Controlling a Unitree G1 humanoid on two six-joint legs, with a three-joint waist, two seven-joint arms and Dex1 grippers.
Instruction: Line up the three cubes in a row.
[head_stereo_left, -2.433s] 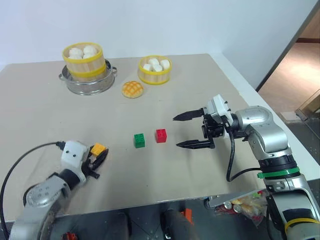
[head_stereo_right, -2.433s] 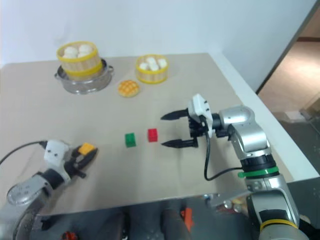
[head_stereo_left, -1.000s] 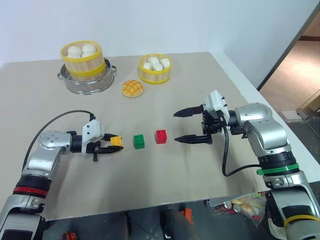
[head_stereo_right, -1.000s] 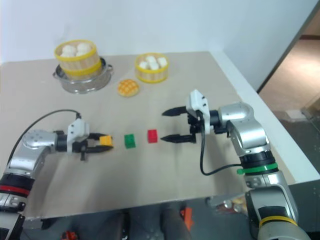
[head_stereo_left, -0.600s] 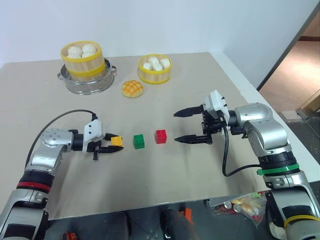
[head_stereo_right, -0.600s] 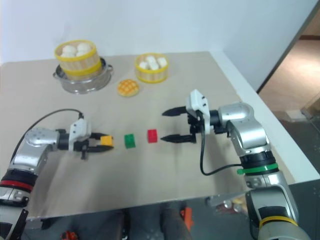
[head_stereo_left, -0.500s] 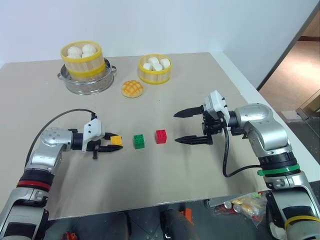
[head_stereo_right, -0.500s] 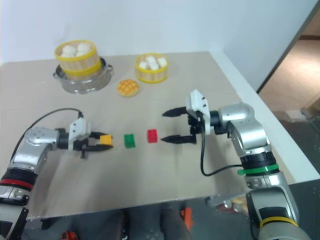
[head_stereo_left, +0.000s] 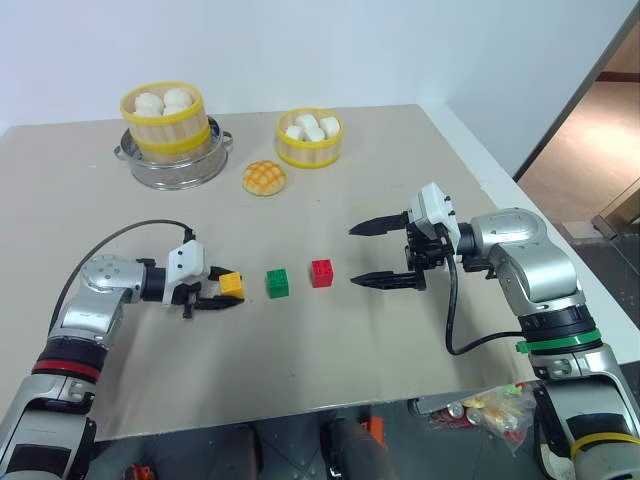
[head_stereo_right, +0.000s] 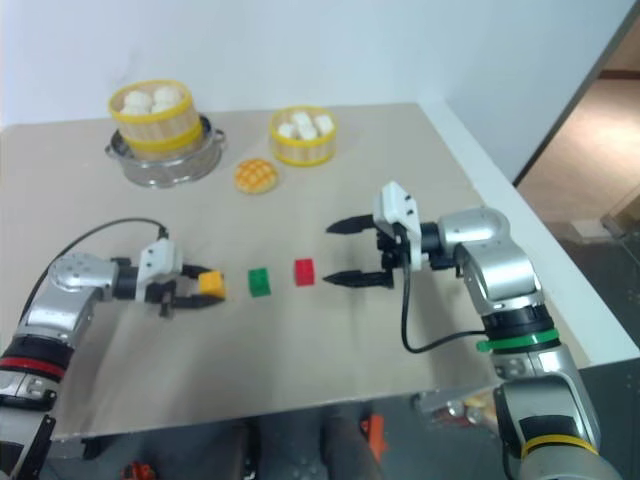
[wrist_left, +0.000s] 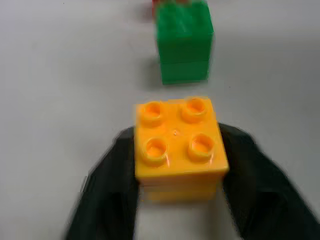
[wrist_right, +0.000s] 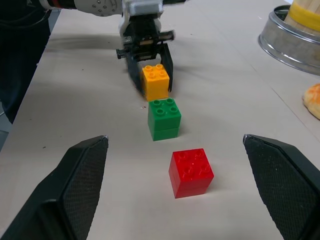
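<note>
Nearest you, your left gripper (head_stereo_left: 222, 292) sits on the beige table (head_stereo_left: 300, 360) with its fingers parted on either side of the orange-yellow cube (head_stereo_left: 232, 284), whether touching I cannot tell. The green cube (head_stereo_left: 278, 282) and the red cube (head_stereo_left: 322, 272) stand in line beyond it. Your right gripper (head_stereo_left: 372, 254) hovers spread wide just past the red cube; farther back lie a pineapple bun (head_stereo_left: 265, 178) and two steamer baskets (head_stereo_left: 309, 139).

No readable text, label, brand, number or sign anywhere.
</note>
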